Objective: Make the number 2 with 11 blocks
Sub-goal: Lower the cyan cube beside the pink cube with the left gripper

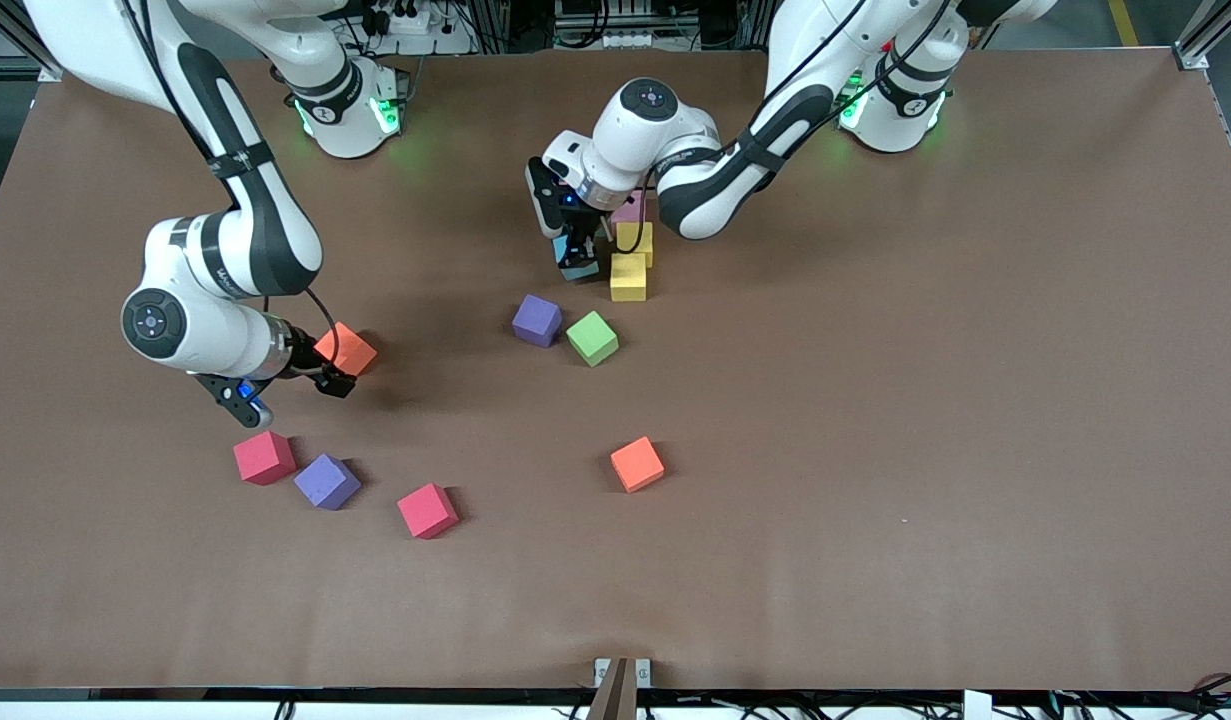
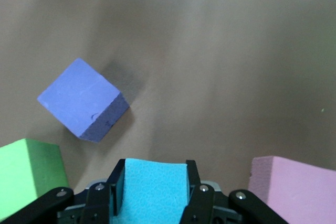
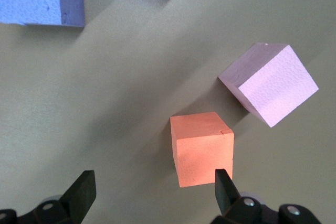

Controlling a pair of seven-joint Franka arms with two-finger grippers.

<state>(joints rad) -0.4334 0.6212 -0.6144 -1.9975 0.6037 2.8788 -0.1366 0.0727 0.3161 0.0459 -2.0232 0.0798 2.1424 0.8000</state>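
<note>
A short column of blocks is laid out mid-table toward the robots' bases: two yellow blocks (image 1: pixel 630 262) are set touching in a line running toward the front camera, with a pink block (image 1: pixel 630 208) at the column's upper end, largely hidden by the left arm. The long axis of this column runs between the bases and the front camera. No complete number 2 is seen.

The left arm is extended from its base toward mid-table, wrist bent downward. A light blue block (image 2: pixel 153 190) is pinched squarely between the fingers of the left gripper (image 1: pixel 578 262), just beside the yellow blocks on the side toward the right arm's end.

A purple block (image 1: pixel 537 320) and a green block (image 1: pixel 592 338) are placed nearer the front camera than the column, each rotated out of square with it.

The right arm is folded low over the table. The right gripper (image 3: pixel 155 190) is spread wide, with an orange block (image 3: pixel 202 148) lying just ahead of its fingers, uncontacted, and a pink block (image 3: pixel 270 83) lying near that one.

A second orange block (image 1: pixel 637 464), a second purple block (image 1: pixel 326 481) and two red blocks (image 1: pixel 264 457) are scattered nearer the front camera.
</note>
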